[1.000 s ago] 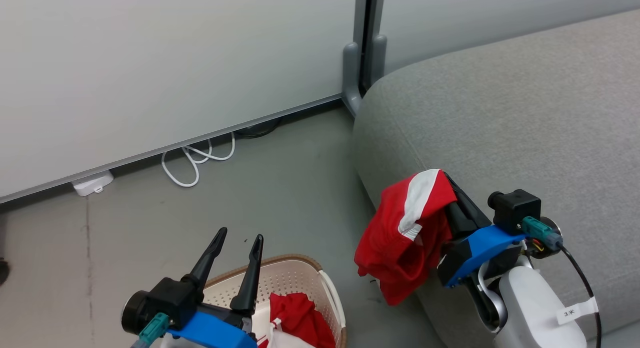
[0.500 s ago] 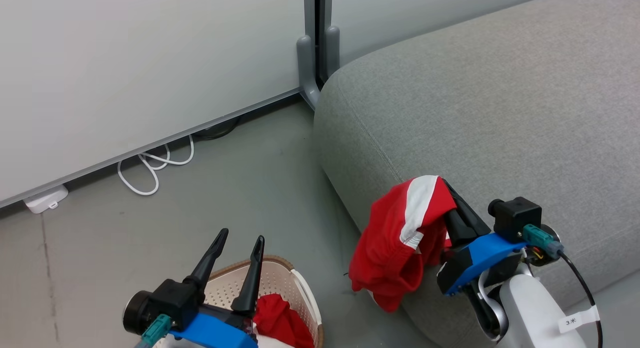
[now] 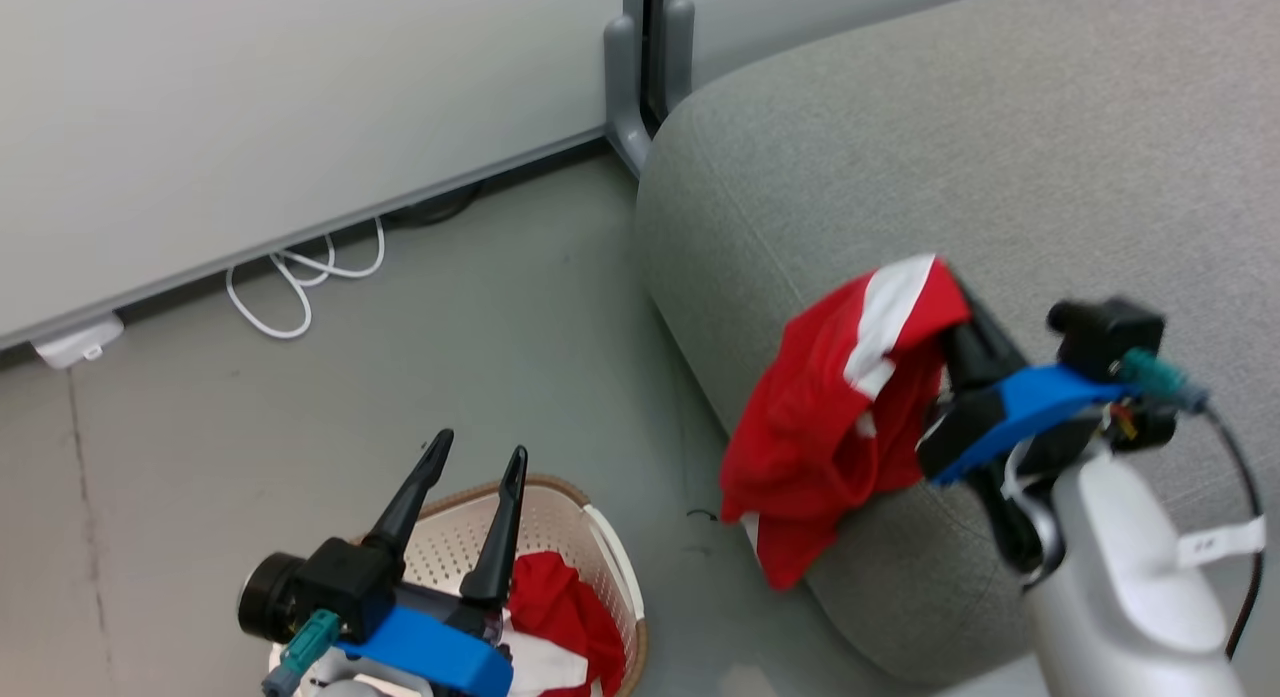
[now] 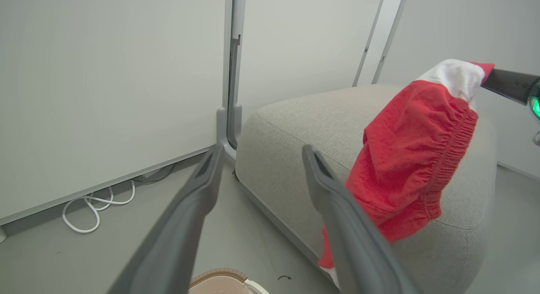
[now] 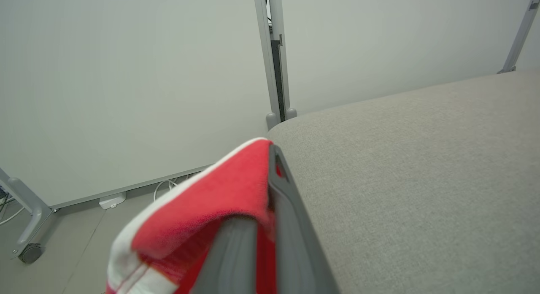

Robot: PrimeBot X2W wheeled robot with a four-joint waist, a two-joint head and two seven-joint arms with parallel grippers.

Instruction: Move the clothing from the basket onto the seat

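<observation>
A red garment with a white panel [image 3: 835, 407] hangs from my right gripper [image 3: 955, 287], which is shut on its upper edge above the near corner of the grey sofa [image 3: 1000, 157]. The same garment [image 4: 415, 146] [image 5: 219, 209] drapes down over the sofa's rounded edge. At the lower left the cream basket [image 3: 585, 532] with its brown rim stands on the floor with more red and white clothing [image 3: 550, 617] inside. My left gripper [image 3: 475, 455] is open above the basket, nothing between its fingers [image 4: 198, 201].
A pale wall panel [image 3: 250, 107] with a grey post foot [image 3: 625, 97] runs behind. White cable loops [image 3: 300, 282] and a white plug block [image 3: 75, 339] lie on the grey floor [image 3: 400, 377] by the wall. A castor leg [image 5: 29, 226] stands at the left.
My right gripper has risen and moved farther over the sofa with the red garment. The head camera shifted, so the scene slid in the picture. The left gripper keeps its pose.
</observation>
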